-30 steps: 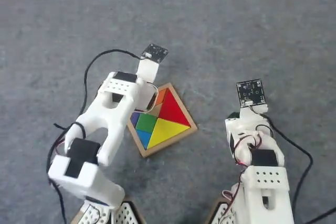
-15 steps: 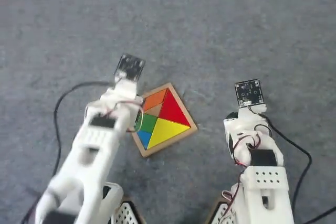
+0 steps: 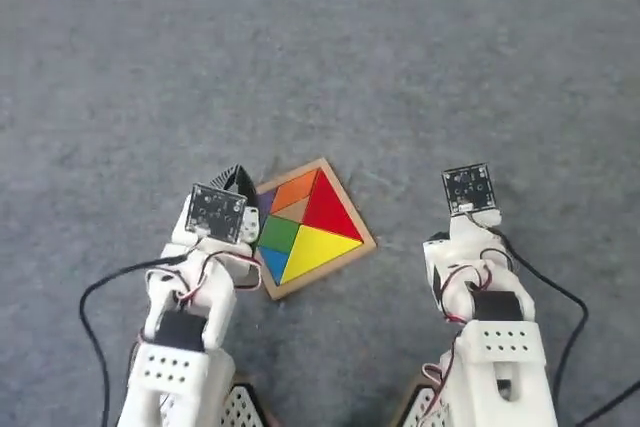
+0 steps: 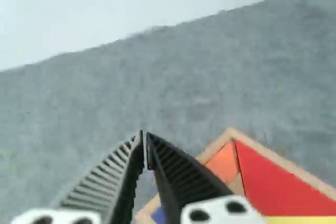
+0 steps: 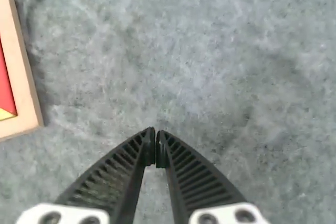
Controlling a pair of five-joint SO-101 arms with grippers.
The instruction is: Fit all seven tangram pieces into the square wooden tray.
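Where the tray lies: the square wooden tray [image 3: 326, 269] sits turned on a corner, like a diamond, on the grey table [image 3: 480, 77], just left of centre in the high view.
Pieces in it: a red triangle [image 3: 330, 205] upper right, a yellow triangle [image 3: 318, 247] lower right, an orange piece [image 3: 293, 190] upper left, a green square [image 3: 278, 235] at mid-left, a blue triangle [image 3: 272, 262] low on the left, and a purple piece [image 3: 264, 200] at the left edge.
Unclear: a wood-coloured triangle [image 3: 298, 211] lies between orange and green; whether it is a piece or bare tray floor, I cannot tell.
Left arm [image 3: 185, 297]: lower left of the high view, its tip at the tray's left corner.
Left jaws: closed to a hairline with nothing between them, by the tray's left edge.
Right arm [image 3: 478, 287]: lower right, apart from the tray.
Right jaws: tips pressed together and empty, over bare table.
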